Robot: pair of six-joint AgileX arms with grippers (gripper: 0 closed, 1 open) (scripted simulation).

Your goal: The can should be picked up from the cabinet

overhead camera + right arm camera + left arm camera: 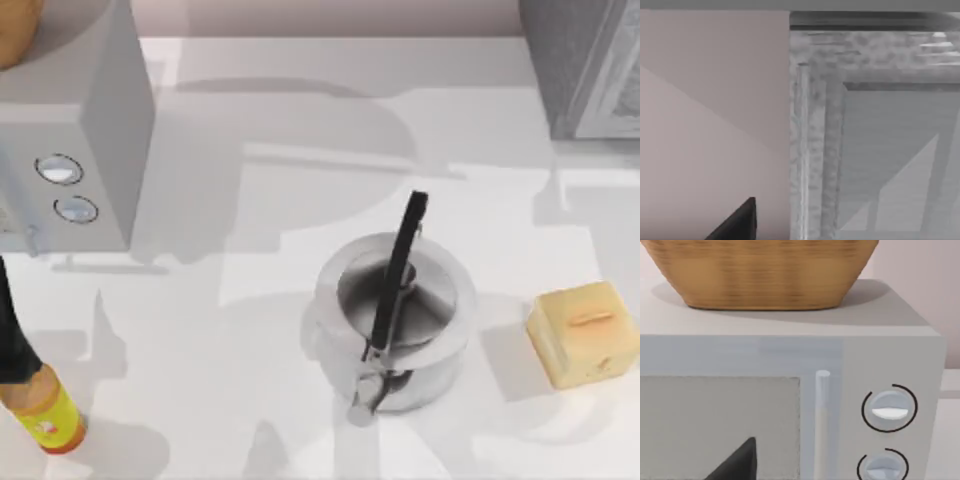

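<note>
Left gripper (738, 464) close in front of the microwave (790, 355), seen in the left wrist view as a dark wedge low against the door window; wide or narrow, cannot tell. Facing it: a pale upright door handle (822, 425), two round knobs (889, 408) one above the other just beside that handle, and a woven basket (765, 270) resting on the microwave's flat top

Right gripper (738, 224) near the cabinet (815, 150), again a dark wedge in the right wrist view, set against a plain pinkish wall (710, 100) just beside the cabinet's mottled grey frame; wide or narrow, cannot tell. Beyond the frame, a smooth grey panel crossed by slanting shades

From above: white table (250, 420) with the microwave at its far left and the cabinet at its far right corner. Steel pot (392, 320) upright near the middle, its black handle (398, 270) lying across the open mouth from the far rim to the near one. Tan cube (585, 330) to the right of the pot, apart from it. Orange bottle (50, 415) with a yellow label at the near left edge, tilted, right next to the dark left arm (10, 330); touching or not, cannot tell

Can: place not to be told here, the cabinet's inside being hidden from above
</note>
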